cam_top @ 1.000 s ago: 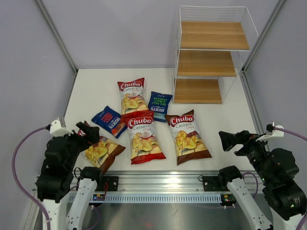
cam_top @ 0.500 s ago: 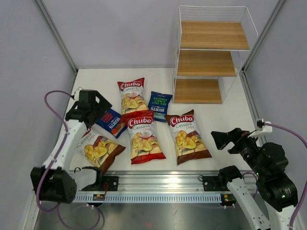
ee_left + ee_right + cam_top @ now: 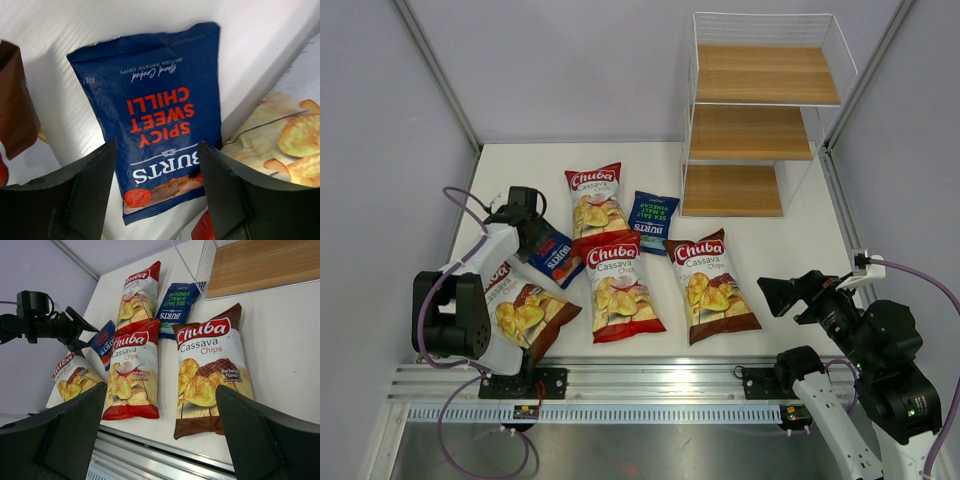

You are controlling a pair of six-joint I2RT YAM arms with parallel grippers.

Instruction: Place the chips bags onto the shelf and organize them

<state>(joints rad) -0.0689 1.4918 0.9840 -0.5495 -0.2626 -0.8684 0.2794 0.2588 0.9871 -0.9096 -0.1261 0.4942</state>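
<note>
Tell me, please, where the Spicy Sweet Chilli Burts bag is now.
In the top external view the Burts bag lies on the left side of the table, below the open left gripper, between a brown Chuba bag and the nearer red Chuba bag.

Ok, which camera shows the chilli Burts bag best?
Left wrist: the chilli Burts bag fills the frame, label readable, framed by the open left gripper. Top external shows it small, partly covered by that gripper. Right wrist shows it small and distant, label unreadable.
</note>
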